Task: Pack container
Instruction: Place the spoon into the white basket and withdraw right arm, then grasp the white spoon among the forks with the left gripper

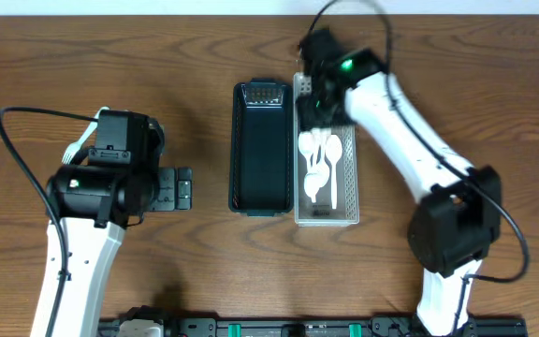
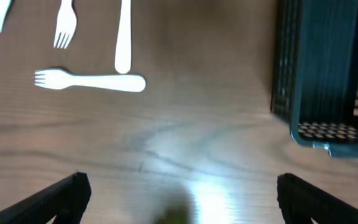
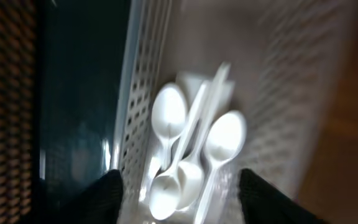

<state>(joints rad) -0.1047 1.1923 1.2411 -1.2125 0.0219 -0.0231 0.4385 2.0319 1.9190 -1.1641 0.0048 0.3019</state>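
Observation:
A white perforated container [image 1: 349,183] holds several white plastic spoons [image 1: 318,159]. My right gripper [image 1: 318,101] hangs over its far end, open and empty. In the right wrist view the spoons [image 3: 225,134] lie in the white container [image 3: 284,74] below my open fingers [image 3: 182,196]. A dark mesh container [image 1: 260,140] stands just left of the white one and looks empty. My left gripper [image 1: 178,189] is open and empty, high over the table left of the dark container. In its wrist view [image 2: 182,202], white forks [image 2: 89,82] lie on the wood ahead, with the dark container [image 2: 328,62] at the right.
One of the forks shows in the overhead view. The dark container's wall [image 3: 73,112] is right beside the white one. A black rail [image 1: 298,328] runs along the table's front edge.

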